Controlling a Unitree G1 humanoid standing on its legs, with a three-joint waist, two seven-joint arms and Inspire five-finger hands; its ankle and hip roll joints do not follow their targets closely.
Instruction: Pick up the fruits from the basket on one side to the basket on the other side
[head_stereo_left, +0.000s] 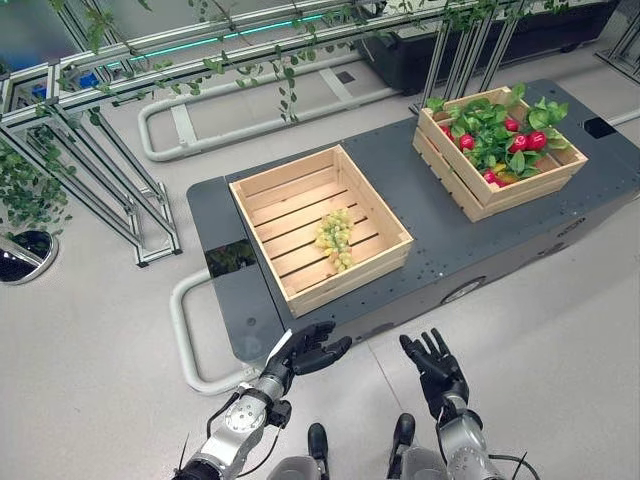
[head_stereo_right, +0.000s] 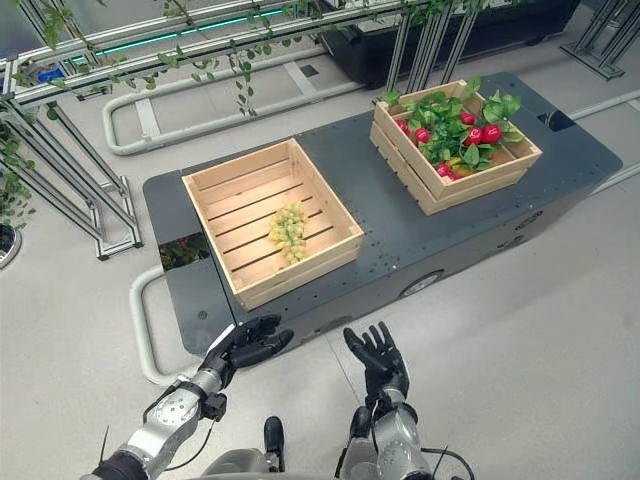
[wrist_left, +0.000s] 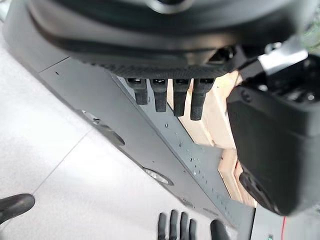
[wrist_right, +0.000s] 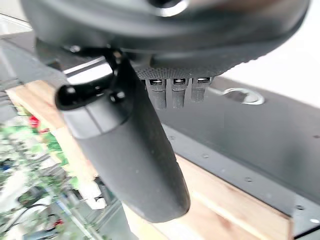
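Two wooden crates stand on a dark grey platform. The near left crate holds one bunch of green grapes. The far right crate is full of green leaves and red fruits. My left hand hangs open in front of the platform's near edge, below the left crate, holding nothing. My right hand is open too, fingers straight, a little above the height of the platform's top, a little to the right. In the left wrist view its fingers point at the platform's side.
Metal frames with climbing green vines run along the back and left. A pale tube bumper curves round the platform's left end. A round pot sits on the floor at far left. Grey floor lies open in front of the platform.
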